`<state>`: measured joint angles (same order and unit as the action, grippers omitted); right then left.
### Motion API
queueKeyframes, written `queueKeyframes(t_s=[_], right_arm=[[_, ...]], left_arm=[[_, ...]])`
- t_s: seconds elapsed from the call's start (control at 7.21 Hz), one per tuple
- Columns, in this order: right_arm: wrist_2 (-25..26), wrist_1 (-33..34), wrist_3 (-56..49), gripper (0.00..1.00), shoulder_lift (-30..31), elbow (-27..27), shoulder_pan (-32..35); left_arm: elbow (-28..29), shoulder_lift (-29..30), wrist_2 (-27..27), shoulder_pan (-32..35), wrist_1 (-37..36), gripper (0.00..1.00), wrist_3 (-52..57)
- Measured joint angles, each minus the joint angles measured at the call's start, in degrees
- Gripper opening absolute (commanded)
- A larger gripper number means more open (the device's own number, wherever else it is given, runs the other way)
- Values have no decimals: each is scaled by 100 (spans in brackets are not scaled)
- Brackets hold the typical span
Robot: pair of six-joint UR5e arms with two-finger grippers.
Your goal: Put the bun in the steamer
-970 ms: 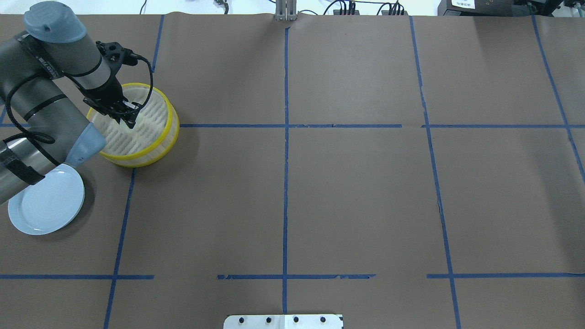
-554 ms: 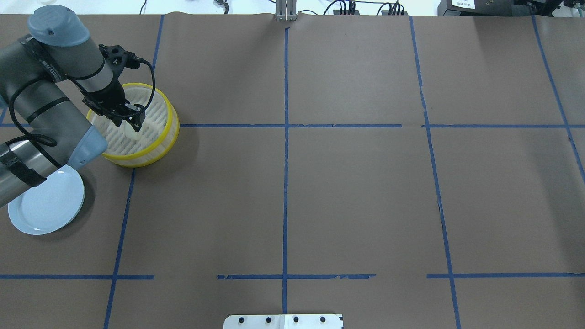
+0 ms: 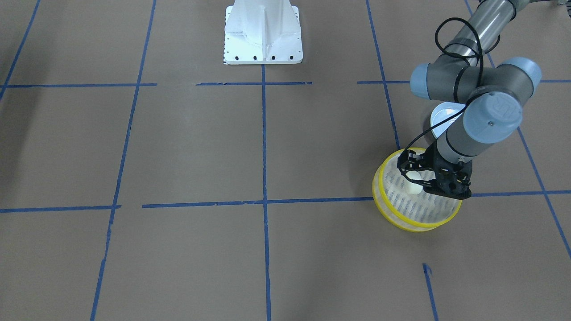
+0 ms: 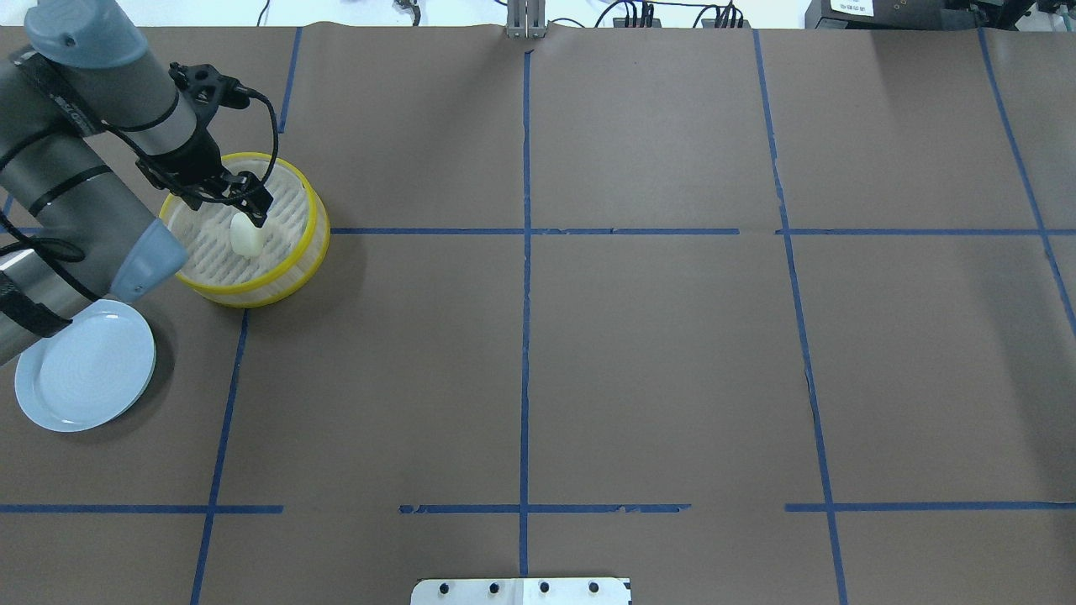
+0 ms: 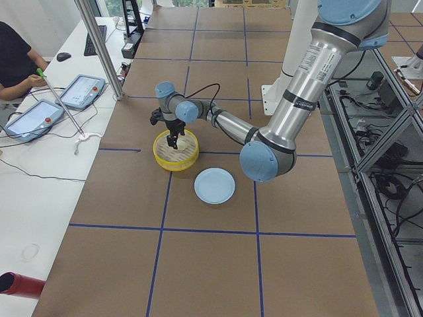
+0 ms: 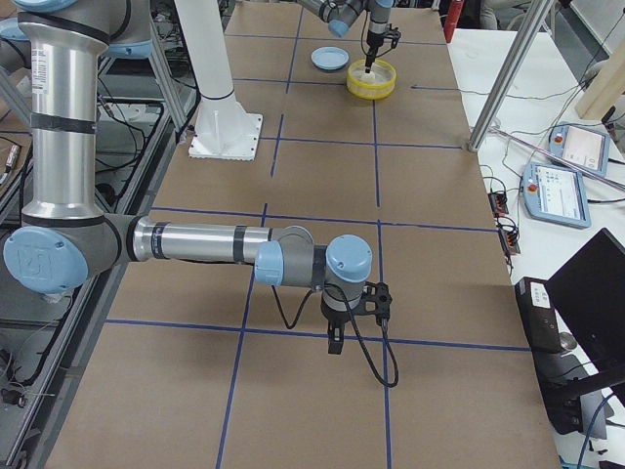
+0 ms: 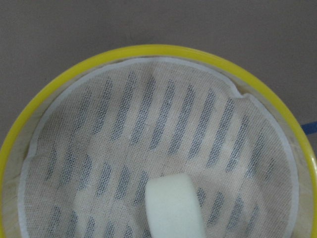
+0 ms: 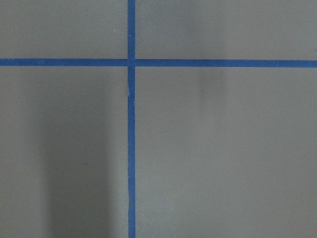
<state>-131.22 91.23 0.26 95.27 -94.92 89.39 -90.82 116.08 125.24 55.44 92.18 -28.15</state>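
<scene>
Your left tool [image 4: 238, 208] hangs released over the steamer [image 4: 313, 239], its jaws spread and gripping nothing, while the bun [image 4: 246, 235] lies on the slotted floor near the middle, apart from the yellow rim on every side. The steamer sits far out on the robot's left part of the desk [image 4: 656, 353], with the blue plate [image 4: 84, 370] near it on the robot's side, not touching. The rest of the desk, towards the right, shows only brown cover and blue tape lines. The right tool [image 6: 337, 337] hovers over a tape crossing well away from all this; you cannot tell whether it is spread or clenched. A second ago the left tool sat low inside the basket and hid the bun. It has since opened and risen a little, leaving the bun in plain sight. Steamer and plate have not moved.
</scene>
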Motion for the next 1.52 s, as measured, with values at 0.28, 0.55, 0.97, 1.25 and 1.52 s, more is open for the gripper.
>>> queueKeyframes(t_s=[0.28, 0.55, 0.97, 1.25, 1.52], right_arm=[[0, 0, 0, 100, 0, 0, 2], [0, 0, 0, 100, 0, 0, 7], [0, 0, 0, 100, 0, 0, 3], [0, 0, 0, 100, 0, 0, 2], [0, 0, 0, 100, 0, 0, 7]], left_arm=[[-905, -364, 31, 501, -253, 100, 18], [-1392, -462, 59, 1519, -958, 100, 666], [-1172, -828, 79, 3151, -1847, 100, 3127], [-642, -1345, 311, 3739, -1685, 100, 3996], [-77, -2118, 617, 3847, -622, 100, 4125]])
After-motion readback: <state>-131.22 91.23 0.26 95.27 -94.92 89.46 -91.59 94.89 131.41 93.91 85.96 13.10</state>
